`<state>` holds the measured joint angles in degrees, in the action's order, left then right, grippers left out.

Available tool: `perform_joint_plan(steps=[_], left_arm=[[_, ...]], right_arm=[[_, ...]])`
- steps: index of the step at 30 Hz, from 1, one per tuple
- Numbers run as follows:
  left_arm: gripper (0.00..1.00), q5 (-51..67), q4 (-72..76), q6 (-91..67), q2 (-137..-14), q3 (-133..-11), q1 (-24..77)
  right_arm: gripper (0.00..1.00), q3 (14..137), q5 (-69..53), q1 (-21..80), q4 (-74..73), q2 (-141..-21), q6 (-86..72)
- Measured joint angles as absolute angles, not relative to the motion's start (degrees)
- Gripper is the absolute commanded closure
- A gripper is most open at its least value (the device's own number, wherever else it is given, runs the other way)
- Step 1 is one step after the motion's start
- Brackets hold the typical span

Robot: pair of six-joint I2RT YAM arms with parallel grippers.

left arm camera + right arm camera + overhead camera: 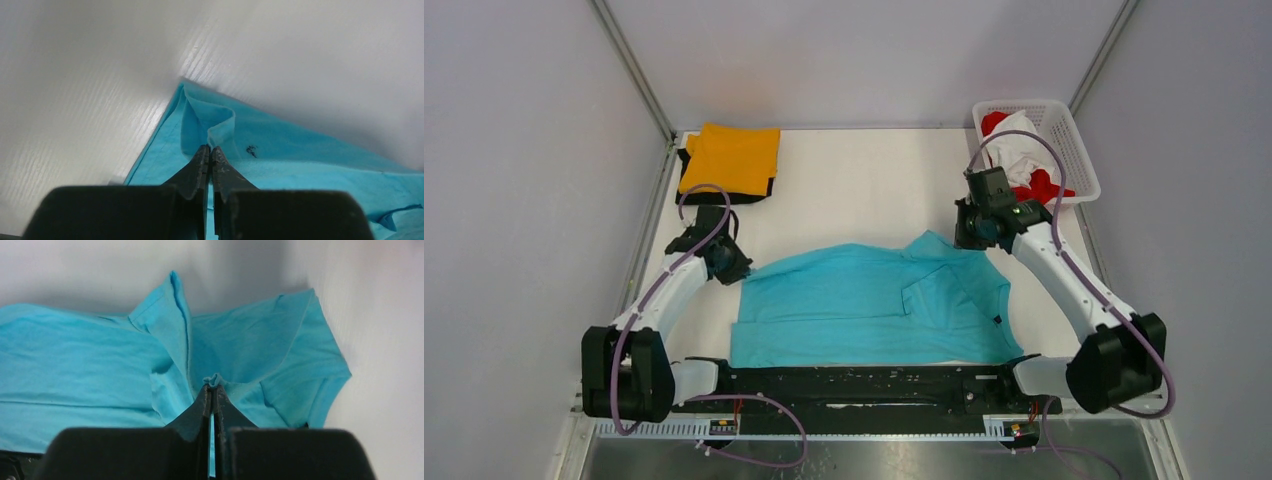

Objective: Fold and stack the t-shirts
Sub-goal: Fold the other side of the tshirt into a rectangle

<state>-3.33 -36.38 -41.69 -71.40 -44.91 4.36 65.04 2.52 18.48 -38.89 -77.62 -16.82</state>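
A turquoise t-shirt (864, 305) lies spread on the white table, partly folded at its right. My left gripper (730, 267) is shut on a pinch of its far left edge (220, 131); the jaws are closed with cloth puckered at the tips (209, 148). My right gripper (973, 237) is shut on a bunched fold at the shirt's far right (214, 380). A folded orange t-shirt (732, 157) lies on a folded black one (686, 160) at the far left. Red (1044, 187) and white (1024, 145) t-shirts sit crumpled in the basket.
A white plastic lattice basket (1069, 135) stands at the far right corner. Grey walls with metal posts close in the table on three sides. The black rail (864, 385) of the arm bases runs along the near edge.
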Motion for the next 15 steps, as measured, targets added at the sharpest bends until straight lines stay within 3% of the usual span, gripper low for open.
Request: perform_joint_plan(steps=[15], left_arm=[[1.00,-9.5,-39.2,-46.1,-62.6,-39.8,3.7]], right_arm=[[1.00,53.1,6.4,19.4,-49.9,-60.0,-15.8]])
